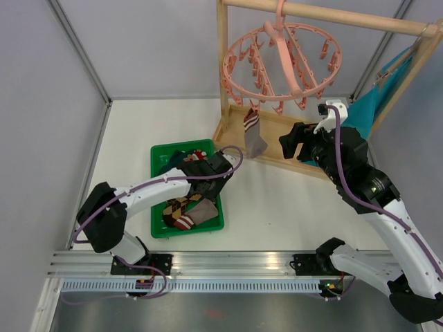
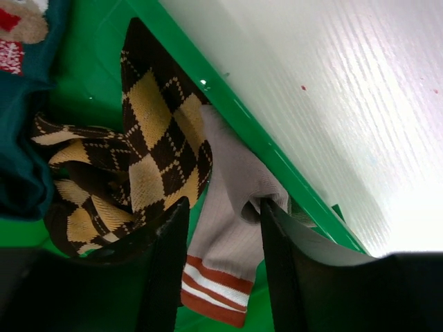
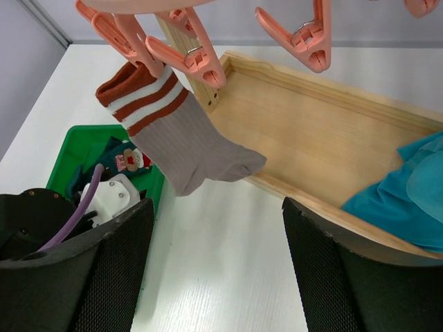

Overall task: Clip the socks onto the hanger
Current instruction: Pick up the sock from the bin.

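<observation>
The pink hanger [image 1: 280, 62] hangs by its hook from the wooden rail. One grey sock with a red-and-white cuff [image 1: 252, 135] [image 3: 180, 138] dangles from one of its clips [image 3: 142, 48]. In the green tray [image 1: 154, 194] lie an argyle sock [image 2: 152, 138], a dark teal sock [image 2: 21, 152] and another grey striped sock [image 2: 232, 235]. My left gripper [image 2: 223, 204] is low in the tray, open, its fingers either side of that grey sock. My right gripper [image 3: 216, 204] hovers open and empty over the table, just below and right of the hanging sock.
The wooden frame's post [image 1: 228, 69] and base board [image 3: 332, 131] stand close ahead of my right gripper. A bright teal cloth [image 1: 377, 97] [image 3: 408, 187] hangs at the frame's right end. The tray's rim [image 2: 228, 104] runs beside my left fingers. Grey walls enclose the table.
</observation>
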Robot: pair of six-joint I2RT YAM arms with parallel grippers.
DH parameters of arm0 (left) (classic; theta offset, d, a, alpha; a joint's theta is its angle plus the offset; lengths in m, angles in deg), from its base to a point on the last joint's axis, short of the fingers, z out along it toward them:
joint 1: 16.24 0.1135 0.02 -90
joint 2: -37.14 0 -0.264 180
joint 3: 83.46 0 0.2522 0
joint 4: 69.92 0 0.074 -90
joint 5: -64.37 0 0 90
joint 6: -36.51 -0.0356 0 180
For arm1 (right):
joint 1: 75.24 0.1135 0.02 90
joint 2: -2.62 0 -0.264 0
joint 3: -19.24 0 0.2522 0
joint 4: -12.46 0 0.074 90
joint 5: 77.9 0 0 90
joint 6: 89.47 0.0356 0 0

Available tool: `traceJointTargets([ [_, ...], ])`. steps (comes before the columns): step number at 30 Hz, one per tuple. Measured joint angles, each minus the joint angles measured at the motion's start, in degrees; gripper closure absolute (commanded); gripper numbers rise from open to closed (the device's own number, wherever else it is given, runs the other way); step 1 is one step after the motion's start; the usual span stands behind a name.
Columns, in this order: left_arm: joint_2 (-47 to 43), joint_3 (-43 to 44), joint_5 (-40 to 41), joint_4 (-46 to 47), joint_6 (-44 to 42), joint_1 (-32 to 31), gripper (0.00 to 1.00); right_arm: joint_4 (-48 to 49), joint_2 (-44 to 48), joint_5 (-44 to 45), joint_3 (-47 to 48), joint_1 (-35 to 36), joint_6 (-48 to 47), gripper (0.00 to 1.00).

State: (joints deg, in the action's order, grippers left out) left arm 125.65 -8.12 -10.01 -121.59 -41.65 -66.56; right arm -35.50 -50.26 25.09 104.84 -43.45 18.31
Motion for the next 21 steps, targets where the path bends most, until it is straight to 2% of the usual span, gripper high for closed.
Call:
traceJointTargets([
  [10,0.3,0.0,-0.3,0.6,0.0,1.9,0.64,0.4,0.9,0.0,-0.7,0.0,0.0,0.19],
  [11,0.5,0.0,-0.6,0.8,0.0,1.9,0.69,0.4,0.9,0.0,-0.7,0.0,0.0,0.19],
  [15,1.5,0.1,-2.3,1.4,-0.1,2.1,0.78,0.3,0.9,0.0,-1.0,0.0,0.0,0.19],
  [19,1.8,0.6,-3.7,1.7,-0.3,2.4,0.97,0.4,0.9,0.0,-1.0,0.0,0.0,0.19],
  [21,1.8,1.1,-4.0,1.7,-0.3,2.4,0.98,0.3,1.0,0.0,-1.0,0.0,0.0,0.19],
])
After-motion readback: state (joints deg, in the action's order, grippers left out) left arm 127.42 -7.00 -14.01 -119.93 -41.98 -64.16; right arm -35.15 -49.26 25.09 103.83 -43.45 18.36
